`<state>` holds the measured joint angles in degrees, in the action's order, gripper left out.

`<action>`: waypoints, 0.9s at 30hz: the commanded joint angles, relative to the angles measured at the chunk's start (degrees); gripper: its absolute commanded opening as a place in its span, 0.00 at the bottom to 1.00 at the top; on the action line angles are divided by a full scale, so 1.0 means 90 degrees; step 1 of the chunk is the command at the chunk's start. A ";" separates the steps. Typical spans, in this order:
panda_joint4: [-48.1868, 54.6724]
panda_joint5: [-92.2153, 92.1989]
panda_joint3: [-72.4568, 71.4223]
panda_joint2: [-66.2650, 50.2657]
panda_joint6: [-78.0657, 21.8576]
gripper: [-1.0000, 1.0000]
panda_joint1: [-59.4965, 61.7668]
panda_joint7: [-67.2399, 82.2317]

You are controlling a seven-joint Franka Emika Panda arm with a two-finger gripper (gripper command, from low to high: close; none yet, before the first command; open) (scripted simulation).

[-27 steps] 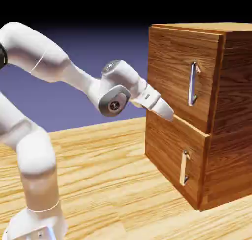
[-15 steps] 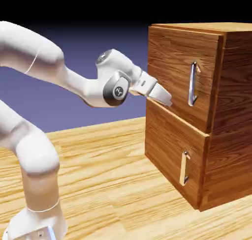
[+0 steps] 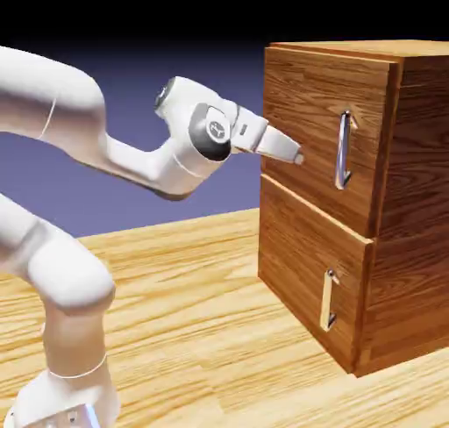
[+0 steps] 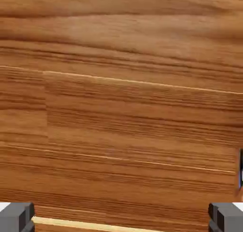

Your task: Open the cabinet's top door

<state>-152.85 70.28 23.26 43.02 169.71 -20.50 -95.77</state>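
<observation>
Where the top door (image 3: 320, 132) sits, you see the larger upper panel of the cabinet (image 3: 395, 242), closed flush with the box, its long vertical silver bar handle (image 3: 343, 150) mounted near the panel's right edge in the exterior view. Below it lies the shorter lower panel (image 3: 307, 273) with its own small handle (image 3: 329, 300), also closed. The cabinet stands on the wooden table (image 3: 193, 330), at the exterior view's right, with the blue-violet backdrop (image 3: 193, 198) behind the arm.

Your gripper (image 3: 294, 157) points at the top door's face, toward its left portion and lower half, well to the left of the bar handle and just above the seam between the two panels. Nothing stands between the fingertips and the door; whether the tips touch the wood cannot be told from the exterior view.

In the hand view, reddish-brown wood grain (image 4: 121, 107) fills almost the whole picture. Your two grey fingertips (image 4: 16, 217) sit at the far bottom corners, so the jaws stand wide apart with nothing held between them. A pale line (image 4: 85, 224) crosses the bottom of that view between the tips. A thin dark and silver sliver (image 4: 240, 169) shows at the right edge; it is too small to identify with certainty.
</observation>
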 commanded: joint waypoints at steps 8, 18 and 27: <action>0.0257 0.2215 0.0733 0.0327 -0.0135 1.00 -0.0625 -0.1681; 0.0578 0.4984 0.1650 0.0735 -0.0305 1.00 -0.1405 -0.3781; 0.0867 0.7476 0.2474 0.1102 -0.0457 1.00 -0.2107 -0.5671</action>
<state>-145.04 137.56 45.53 52.94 165.60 -39.47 -146.81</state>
